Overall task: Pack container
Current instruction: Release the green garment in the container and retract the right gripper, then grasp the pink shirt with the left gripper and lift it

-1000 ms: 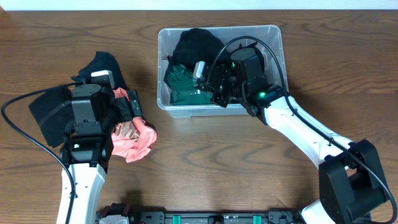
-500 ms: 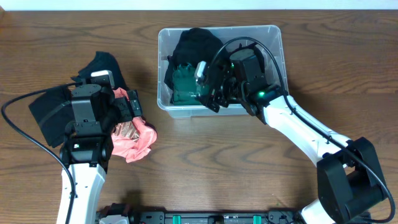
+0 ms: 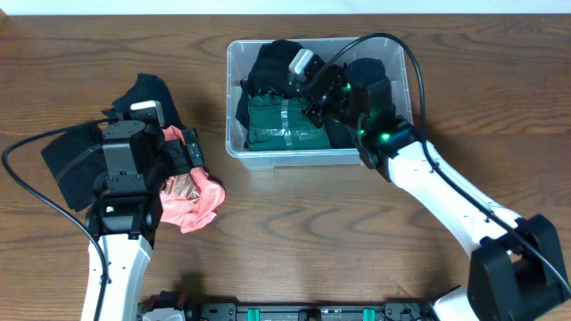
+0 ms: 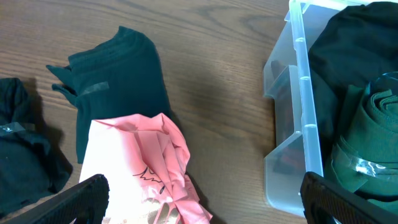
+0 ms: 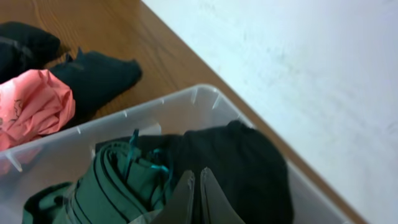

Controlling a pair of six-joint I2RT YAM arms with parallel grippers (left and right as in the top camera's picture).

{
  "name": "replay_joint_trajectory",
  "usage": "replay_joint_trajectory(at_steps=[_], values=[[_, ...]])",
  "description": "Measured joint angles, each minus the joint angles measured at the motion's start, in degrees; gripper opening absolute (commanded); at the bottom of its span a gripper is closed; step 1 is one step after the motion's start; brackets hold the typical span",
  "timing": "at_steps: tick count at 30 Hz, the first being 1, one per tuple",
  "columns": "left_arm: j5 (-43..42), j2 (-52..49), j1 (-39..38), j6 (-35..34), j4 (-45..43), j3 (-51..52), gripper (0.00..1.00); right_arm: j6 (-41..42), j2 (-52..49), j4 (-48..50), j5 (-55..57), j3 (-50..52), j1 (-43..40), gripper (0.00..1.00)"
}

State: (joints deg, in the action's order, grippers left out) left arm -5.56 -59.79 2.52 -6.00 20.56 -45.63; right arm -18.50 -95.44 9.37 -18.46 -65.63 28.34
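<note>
Right tool (image 5: 199, 180) pressed together, empty, over rolled green garment (image 3: 281, 125) inside container (image 3: 285, 159), upper centre. Left tool (image 4: 202, 190) spread above pink cloth (image 4: 134, 155) on surface (image 3: 357, 232).

Table (image 3: 312, 232): carries everything listed here.
Container (image 3: 234, 98): back centre of the table, right of my left arm.
Rolled garment (image 3: 277, 125): in the container, front left, against the front wall.
Heap of cloth (image 3: 277, 62): in the container, back left, behind the rolled garment and touching it.
My right gripper (image 5: 198, 177): over the container, above where the two meet.
Bagged garment (image 3: 192, 201): on the table, left of the container, below my left gripper (image 4: 202, 186).
Flat cloth (image 3: 147, 94): behind the bagged garment, which overlaps its near edge.
Crumpled cloth (image 3: 67, 160): farthest left, partly under my left arm.
</note>
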Motion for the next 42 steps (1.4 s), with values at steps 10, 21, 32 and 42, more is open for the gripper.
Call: replay_joint_trajectory(at_steps=[10,21,32,42], values=[[0.00,0.00,0.00,0.00,-0.02,0.00,0.98,3.15,-10.12,-7.43,-2.08,-0.04,0.00,0.01],[0.00,0.00,0.00,0.00,0.00,0.00,0.98,3.34,-8.37,-9.25,-7.87,-0.28,-2.12,0.02],[0.00,-0.02,0.13,-0.02,-0.09,0.00,0.98,6.80,-4.17,-7.89,-1.81,-0.20,-6.05,0.58],[-1.64,-10.21,12.76,-6.75,5.46,-0.09,0.98,18.34,13.94,-18.97,7.82,-0.48,-24.79,0.64]])
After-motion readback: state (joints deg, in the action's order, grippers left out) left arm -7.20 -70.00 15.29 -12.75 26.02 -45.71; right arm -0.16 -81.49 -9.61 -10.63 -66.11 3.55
